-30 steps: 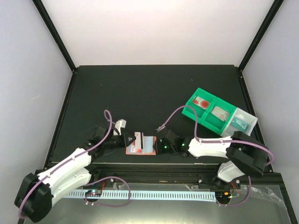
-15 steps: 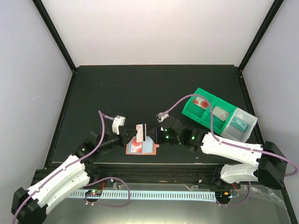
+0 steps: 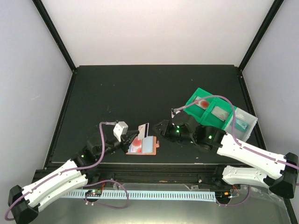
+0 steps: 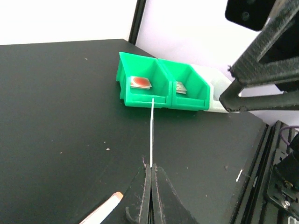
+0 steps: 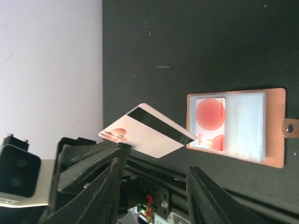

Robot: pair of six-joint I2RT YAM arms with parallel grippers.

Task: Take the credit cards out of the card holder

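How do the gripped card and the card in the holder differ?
The gripped card hangs tilted in the left gripper; the pocketed card lies flat in the card holder. The gripped card shows a black stripe, the pocketed card red circles. Both are rectangular.

Light is pouring down evenly from above, and the back wall [image 3: 159, 32] is blowing out to near white in the overhead view. The black table [image 3: 140, 88] is soaking it up, so shadows are barely showing on it. Small green lamps [image 3: 211, 136] are glowing on the right arm [image 3: 247, 151].

From the left wrist, the fingers [image 4: 138, 200] are blurring right at the lens. The card [image 4: 152, 130] is glinting as a thin bright line, and the green bins [image 4: 159, 86] are looking crisp and saturated.

From the right wrist, the side wall [image 5: 46, 60] is washing out pale. That arm's fingers [image 5: 205, 200] are sitting dark and soft along the bottom edge.
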